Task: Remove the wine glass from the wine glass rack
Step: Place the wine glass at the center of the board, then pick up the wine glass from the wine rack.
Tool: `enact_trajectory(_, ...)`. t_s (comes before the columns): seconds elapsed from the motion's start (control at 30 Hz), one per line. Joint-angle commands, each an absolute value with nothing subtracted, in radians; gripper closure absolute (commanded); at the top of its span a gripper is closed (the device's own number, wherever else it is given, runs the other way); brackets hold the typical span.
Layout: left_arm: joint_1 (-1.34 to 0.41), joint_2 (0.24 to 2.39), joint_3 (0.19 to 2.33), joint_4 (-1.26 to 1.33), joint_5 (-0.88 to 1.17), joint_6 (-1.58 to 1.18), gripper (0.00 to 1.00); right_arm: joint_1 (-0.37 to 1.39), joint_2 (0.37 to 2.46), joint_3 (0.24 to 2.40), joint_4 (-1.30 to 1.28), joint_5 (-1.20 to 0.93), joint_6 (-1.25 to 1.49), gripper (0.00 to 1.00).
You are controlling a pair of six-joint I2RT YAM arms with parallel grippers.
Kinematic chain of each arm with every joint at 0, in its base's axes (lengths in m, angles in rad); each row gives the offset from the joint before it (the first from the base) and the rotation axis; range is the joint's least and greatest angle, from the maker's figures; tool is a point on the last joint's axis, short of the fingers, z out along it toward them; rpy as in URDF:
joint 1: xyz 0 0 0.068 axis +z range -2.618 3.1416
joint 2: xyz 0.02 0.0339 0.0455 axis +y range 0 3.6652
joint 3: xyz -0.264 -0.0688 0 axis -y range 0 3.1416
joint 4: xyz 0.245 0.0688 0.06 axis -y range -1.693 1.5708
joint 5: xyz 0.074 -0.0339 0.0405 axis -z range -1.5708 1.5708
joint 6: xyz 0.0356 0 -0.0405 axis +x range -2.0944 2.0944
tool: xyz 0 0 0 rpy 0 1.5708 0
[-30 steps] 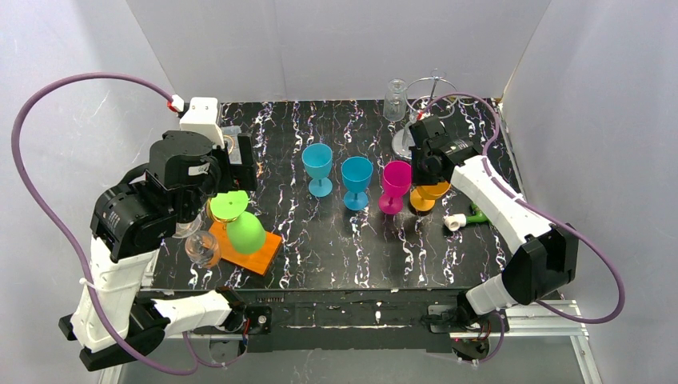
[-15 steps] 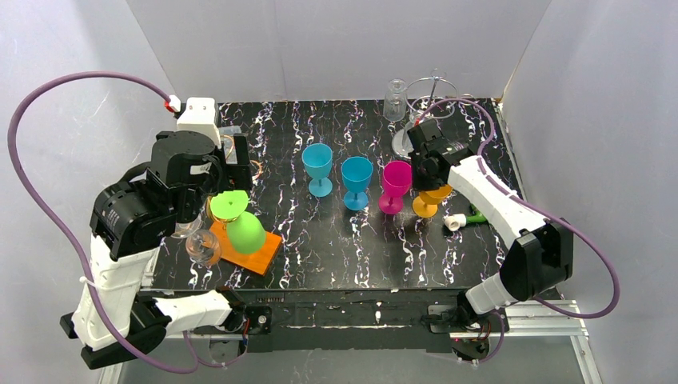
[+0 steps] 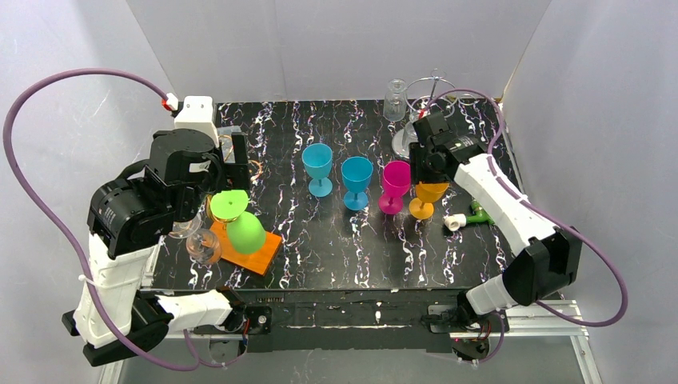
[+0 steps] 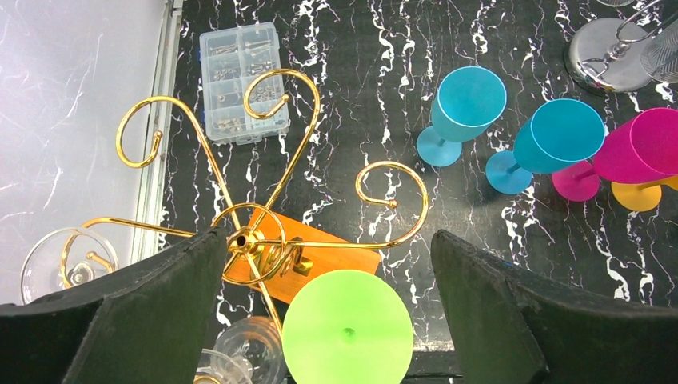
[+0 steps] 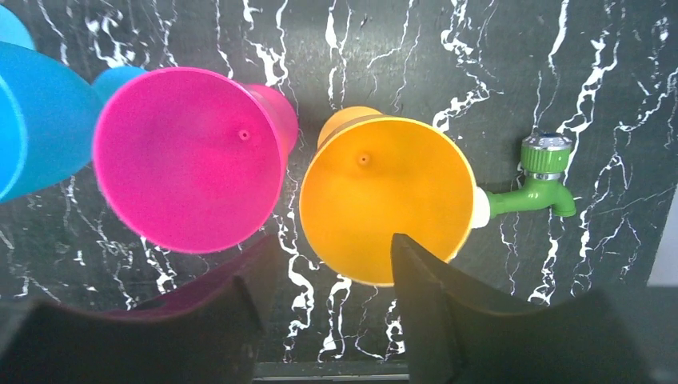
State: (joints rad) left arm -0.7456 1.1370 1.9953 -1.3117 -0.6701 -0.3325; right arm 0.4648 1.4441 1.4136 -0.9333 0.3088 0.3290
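Note:
A gold wire wine glass rack [image 4: 240, 240] stands on an orange wooden base [image 3: 258, 254] at the left. A green wine glass [image 3: 238, 220] hangs upside down on it, its round foot [image 4: 348, 332] facing up. My left gripper [image 4: 328, 236] hovers over the rack, open wide, fingers either side of the green foot without touching it. An orange wine glass [image 5: 384, 200] stands upright on the table beside a magenta one [image 5: 184, 160]. My right gripper [image 5: 332, 240] is opening at the orange glass's rim, with the rim still between its fingers.
Two blue glasses [image 3: 317, 164] [image 3: 356, 178] stand left of the magenta one. Clear glasses [image 3: 201, 248] hang on the gold rack's near side. A silver rack [image 3: 432, 92] with a clear glass [image 3: 395, 100] is at the back right. A green tap [image 5: 540, 188] lies beside the orange glass; a parts box [image 4: 242, 80] sits at far left.
My right gripper is opening and has let go of the orange glass, which now stands on the table beside the magenta one. The left arm has barely moved.

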Motion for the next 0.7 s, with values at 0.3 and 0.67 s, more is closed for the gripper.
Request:
enact_trajectory(0.3,-0.75,1.175,2.155,-1.55,-0.705,-0.433,0.02,0.462,1.27,1.557,-1.011,0.255,0.263,0.08)
enact_trajectory(0.67,-0.749,1.159,1.985,-1.613,-0.546,-0.522,0.02,0.463,1.258,1.564,-0.967,0.094,0.255,0.02)
